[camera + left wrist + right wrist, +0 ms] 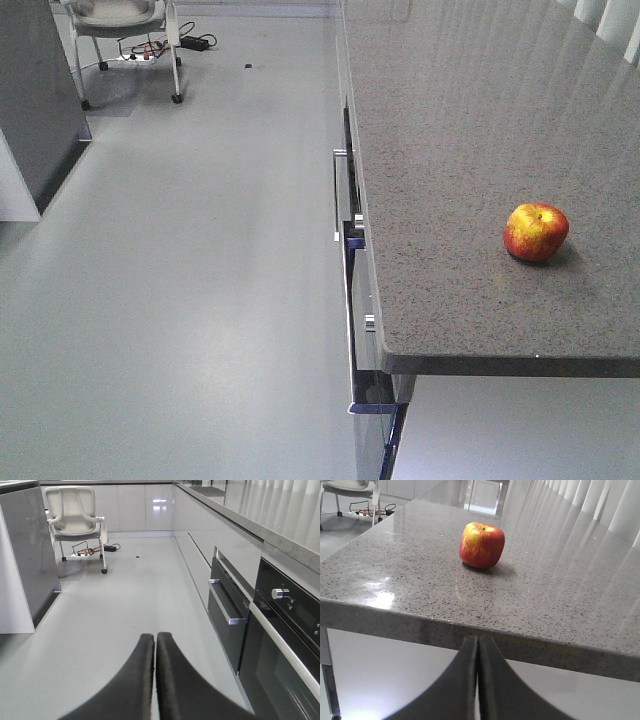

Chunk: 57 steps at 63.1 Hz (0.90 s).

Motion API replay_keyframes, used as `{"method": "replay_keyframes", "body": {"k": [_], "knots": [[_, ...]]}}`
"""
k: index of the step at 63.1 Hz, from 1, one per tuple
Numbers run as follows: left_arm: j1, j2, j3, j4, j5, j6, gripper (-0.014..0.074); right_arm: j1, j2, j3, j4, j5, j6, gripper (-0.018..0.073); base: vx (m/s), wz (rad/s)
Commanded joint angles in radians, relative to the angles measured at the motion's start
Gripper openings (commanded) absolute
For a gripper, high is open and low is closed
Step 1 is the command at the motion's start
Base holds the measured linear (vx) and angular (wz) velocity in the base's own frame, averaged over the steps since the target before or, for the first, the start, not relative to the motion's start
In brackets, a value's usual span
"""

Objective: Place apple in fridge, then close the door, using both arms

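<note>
Apple [482, 545] sits on grey surface [395, 580], back from the edge, untouched. Right hand [478, 645] is above edge lvl, fingers pressed together, empty. Left hand [155, 642] same, out over floor [125, 595]. Pick: keep right hand above the edge, open wide, come in level, grip at mid-height. Front cam shows the apple near the surface corner; left wrist cam shows floor, a chair and drawer fronts [280, 645], no apple.

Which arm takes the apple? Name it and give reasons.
Right. The right pincer, shut, points straight at the apple on the counter just ahead. The left pincer, also shut, faces the floor and chair, with no apple in its view.
</note>
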Motion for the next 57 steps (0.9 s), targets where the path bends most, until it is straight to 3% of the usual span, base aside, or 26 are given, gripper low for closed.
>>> {"method": "replay_keyframes", "body": {"k": [1, 57], "knots": [[0.001, -0.015, 0.021, -0.008, -0.081, -0.011, -0.0006, -0.002, -0.016, 0.013, 0.000, -0.074, -0.004, -0.0011, 0.00, 0.00], [0.001, -0.015, 0.021, -0.008, -0.081, -0.011, -0.0006, -0.002, -0.016, 0.013, 0.000, -0.075, -0.004, -0.0011, 0.00, 0.00]]}}
